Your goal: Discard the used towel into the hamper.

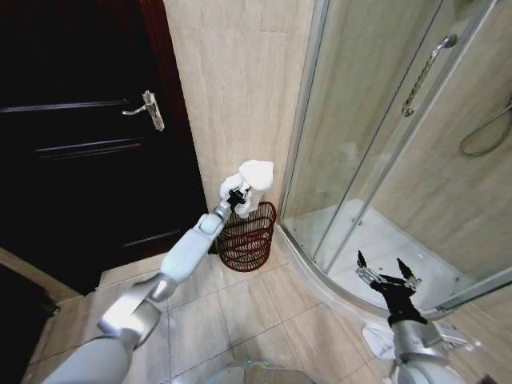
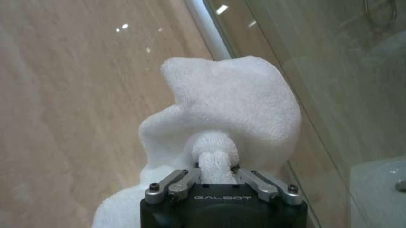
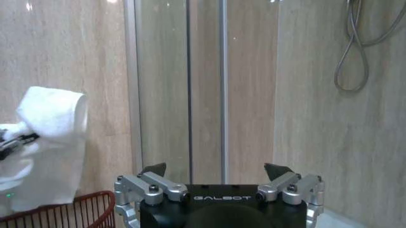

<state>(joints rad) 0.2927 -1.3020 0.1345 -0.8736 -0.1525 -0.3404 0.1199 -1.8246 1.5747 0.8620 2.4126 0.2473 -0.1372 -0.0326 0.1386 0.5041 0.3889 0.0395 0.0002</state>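
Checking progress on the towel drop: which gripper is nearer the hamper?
Left. The left gripper holds the towel just above the hamper. The right gripper hangs open well off to the side, by the shower enclosure.

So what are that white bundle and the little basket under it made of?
The towel, pinched by the left gripper, looks like soft terry cloth: fuzzy, matte, bunched in folds. The hamper looks like thin wire, probably metal, with a dark reddish-brown coating: you can see through its slim bars and rings.
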